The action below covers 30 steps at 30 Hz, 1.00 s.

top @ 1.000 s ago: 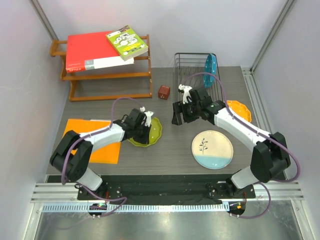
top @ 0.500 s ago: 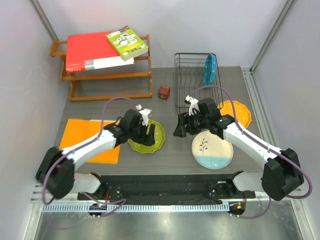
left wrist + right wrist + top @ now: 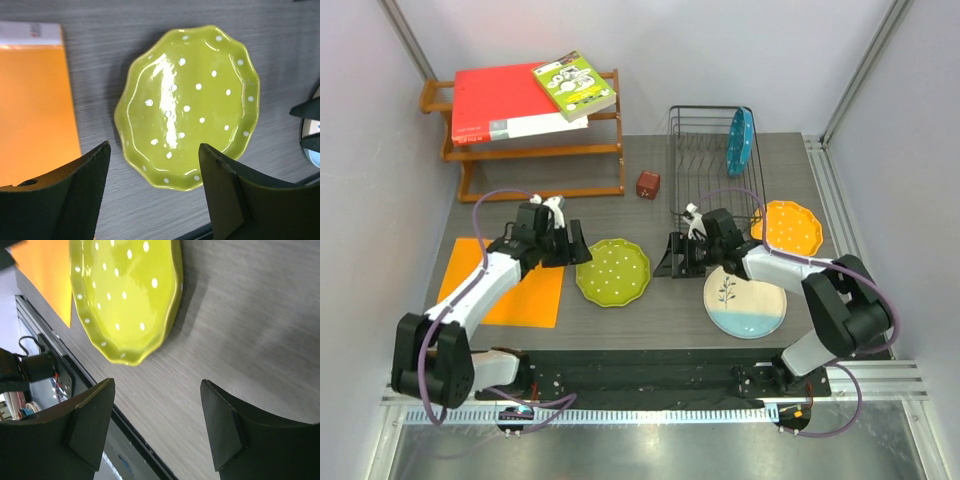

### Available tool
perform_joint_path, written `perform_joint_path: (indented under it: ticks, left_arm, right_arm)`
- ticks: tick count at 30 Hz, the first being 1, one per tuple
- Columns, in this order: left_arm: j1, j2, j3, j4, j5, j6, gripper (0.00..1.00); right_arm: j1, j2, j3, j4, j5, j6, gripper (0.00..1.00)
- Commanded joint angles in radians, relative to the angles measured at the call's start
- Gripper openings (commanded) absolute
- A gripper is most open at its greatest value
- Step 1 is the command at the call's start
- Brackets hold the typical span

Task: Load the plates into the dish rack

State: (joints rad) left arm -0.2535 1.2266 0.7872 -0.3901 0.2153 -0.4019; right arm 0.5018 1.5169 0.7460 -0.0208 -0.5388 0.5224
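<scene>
The lime green plate lies flat on the table between both grippers, touched by neither. Just left of it my left gripper is open and empty; in its wrist view the gripper frames the plate's near rim from above. My right gripper is open just right of the plate, low over the table; in its wrist view the gripper is over bare table, with the plate ahead. The cream plate and the orange plate lie at the right. The blue plate stands in the dish rack.
An orange mat lies under the left arm at the table's left. A small red-brown cube sits left of the rack. A wooden shelf with books stands at the back left.
My left gripper opened, let go of the green plate and drew back to the left. The right gripper came down and toward the plate's right edge.
</scene>
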Motion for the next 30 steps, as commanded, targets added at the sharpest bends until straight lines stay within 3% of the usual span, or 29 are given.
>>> perform_joint_path:
  ticks: [1, 12, 17, 21, 30]
  left_arm:
    - [0.028, 0.082, 0.001, 0.040, 0.114, -0.031, 0.69]
    - [0.097, 0.255, 0.030, 0.083, 0.120, -0.025, 0.62]
    - [0.099, 0.335, 0.026, 0.118, 0.237, -0.017, 0.46]
    - [0.099, 0.379, 0.018, 0.111, 0.295, 0.001, 0.25]
    - [0.099, 0.435, 0.003, 0.080, 0.392, 0.060, 0.00]
  right_arm:
    - [0.004, 0.049, 0.010, 0.176, -0.024, 0.080, 0.74]
    - [0.035, 0.170, 0.023, 0.266, -0.009, 0.122, 0.73]
    - [0.037, 0.207, -0.006, 0.340, 0.000, 0.163, 0.73]
    - [0.038, 0.230, -0.034, 0.393, -0.001, 0.197, 0.72]
    - [0.064, 0.259, -0.053, 0.447, 0.008, 0.229, 0.71]
